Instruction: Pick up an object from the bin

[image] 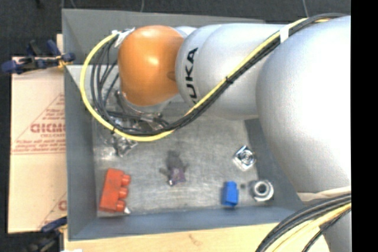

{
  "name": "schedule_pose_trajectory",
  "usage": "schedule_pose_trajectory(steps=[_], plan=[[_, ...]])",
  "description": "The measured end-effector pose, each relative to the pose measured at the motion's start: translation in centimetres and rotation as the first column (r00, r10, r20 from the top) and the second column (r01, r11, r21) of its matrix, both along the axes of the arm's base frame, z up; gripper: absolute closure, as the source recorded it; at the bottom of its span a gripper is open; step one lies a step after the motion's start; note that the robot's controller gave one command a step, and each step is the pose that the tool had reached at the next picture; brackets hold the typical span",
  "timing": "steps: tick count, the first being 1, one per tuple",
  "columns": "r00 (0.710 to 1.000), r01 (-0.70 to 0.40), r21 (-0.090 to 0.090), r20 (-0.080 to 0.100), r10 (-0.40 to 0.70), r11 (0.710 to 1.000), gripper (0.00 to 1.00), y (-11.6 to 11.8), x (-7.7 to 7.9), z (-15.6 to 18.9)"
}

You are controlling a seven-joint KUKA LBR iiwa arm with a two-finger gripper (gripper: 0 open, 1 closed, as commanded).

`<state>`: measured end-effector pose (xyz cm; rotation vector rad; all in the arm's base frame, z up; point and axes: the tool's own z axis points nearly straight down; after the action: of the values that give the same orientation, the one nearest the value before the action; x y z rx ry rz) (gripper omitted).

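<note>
My gripper (122, 141) reaches down below the orange wrist cover at the left side of the bin, close to the floor. A red-orange plastic block (113, 190) with studs lies just below it in the near left corner, a short gap away. A small dark purple thing (175, 170) lies on the floor to the right of the gripper, apart from it. Nothing shows held in the gripper.
At the near right lie a blue cylinder-shaped piece (230, 193), a silver ring nut (261, 189) and a silver square nut (243, 157). The arm and its cables cover the back and right of the bin.
</note>
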<state>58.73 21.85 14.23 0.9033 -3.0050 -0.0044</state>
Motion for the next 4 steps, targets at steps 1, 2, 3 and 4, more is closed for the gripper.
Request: schedule_pose_trajectory(steps=[1, 2, 3, 4], plan=[[0.953, -0.303, -0.001, 0.004, 0.303, 0.953, 1.0, 1.3, -9.5, -1.3], [0.915, -0.404, -0.002, 0.018, 0.404, 0.915, 1.0, 1.4, -6.3, 15.0], [0.82, -0.572, 0.002, 0.001, 0.572, 0.82, 1.0, 0.0, -7.4, 0.1], [0.822, -0.569, 0.001, 0.008, 0.569, 0.822, 0.0, 0.1, -7.2, 0.6]])
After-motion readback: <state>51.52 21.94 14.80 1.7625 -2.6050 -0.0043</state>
